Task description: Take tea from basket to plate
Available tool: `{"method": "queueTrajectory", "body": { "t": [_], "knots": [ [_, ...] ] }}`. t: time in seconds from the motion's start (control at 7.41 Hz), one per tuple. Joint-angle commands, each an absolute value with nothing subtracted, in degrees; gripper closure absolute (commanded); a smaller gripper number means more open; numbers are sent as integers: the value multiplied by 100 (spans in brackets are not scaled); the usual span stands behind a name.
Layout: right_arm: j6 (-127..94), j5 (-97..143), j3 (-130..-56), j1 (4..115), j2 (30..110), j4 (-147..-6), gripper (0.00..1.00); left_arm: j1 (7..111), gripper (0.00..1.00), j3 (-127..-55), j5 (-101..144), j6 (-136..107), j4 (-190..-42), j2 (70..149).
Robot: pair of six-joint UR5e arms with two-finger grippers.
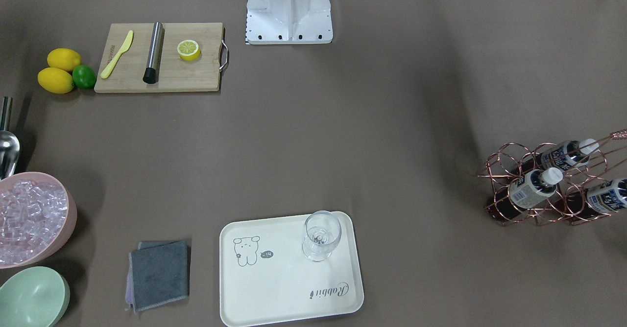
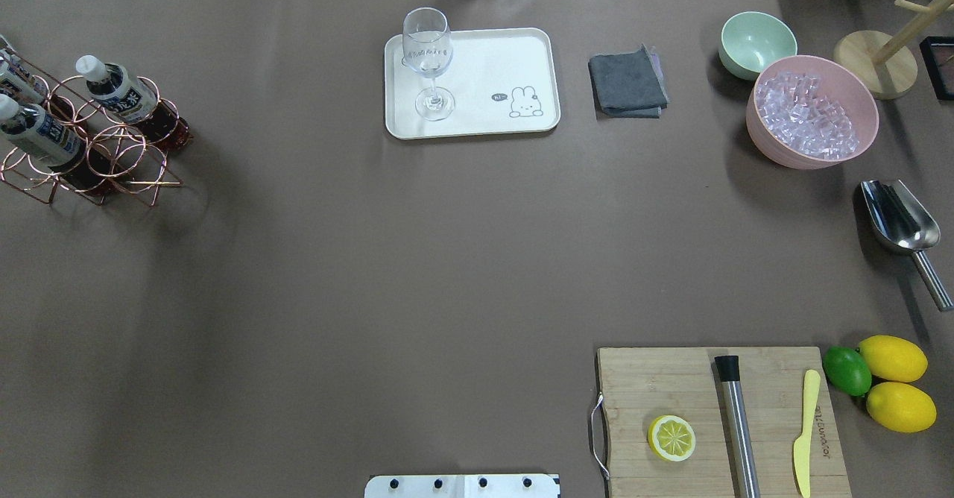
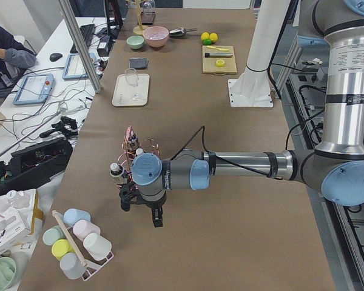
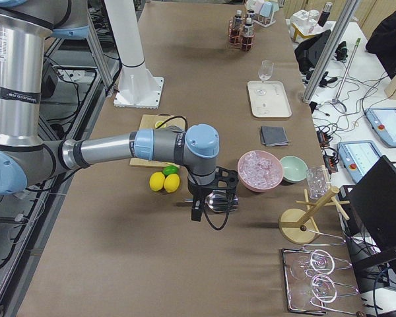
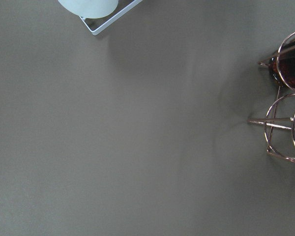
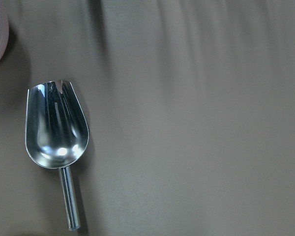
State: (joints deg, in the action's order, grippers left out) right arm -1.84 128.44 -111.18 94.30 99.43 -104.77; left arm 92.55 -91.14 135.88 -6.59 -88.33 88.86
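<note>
Bamboo board (image 2: 671, 379) lies nearest the robot on its right, carrying a lemon half (image 2: 671, 437), a steel rod (image 2: 738, 423) and a yellow knife (image 2: 805, 431). Two lemons (image 2: 893, 358) and a lime (image 2: 847, 370) sit just beside it.

Farther out on that side, the right gripper (image 4: 204, 208) hangs over a steel scoop (image 2: 898, 218). Its wrist camera looks straight down on the scoop. Its fingers are spread.

At the table's opposite end, three teas (image 2: 119, 95) stand upright in the rings of a copper wire basket (image 2: 119, 156), white caps pointing up. The left gripper (image 3: 141, 212) hangs above the brown table near the basket, holding nothing that shows. Its fingers are spread too.

Along the far edge, well apart from the basket, the cream plate (image 2: 492, 65) bears an upright glass (image 2: 428, 58) at one end. A grey cloth (image 2: 626, 84) lies near it. Beyond the cloth stand a green bowl (image 2: 756, 39) and a pink bowl (image 2: 782, 151) of ice, close together.
</note>
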Motion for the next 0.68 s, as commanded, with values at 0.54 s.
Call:
{"method": "queueTrajectory", "body": {
  "t": [0.54],
  "knots": [
    [-185, 12841, -11118, 9431, 9949, -10477, 0, 9272, 2, -9123, 13501, -650, -8851, 8921]
  ]
}}
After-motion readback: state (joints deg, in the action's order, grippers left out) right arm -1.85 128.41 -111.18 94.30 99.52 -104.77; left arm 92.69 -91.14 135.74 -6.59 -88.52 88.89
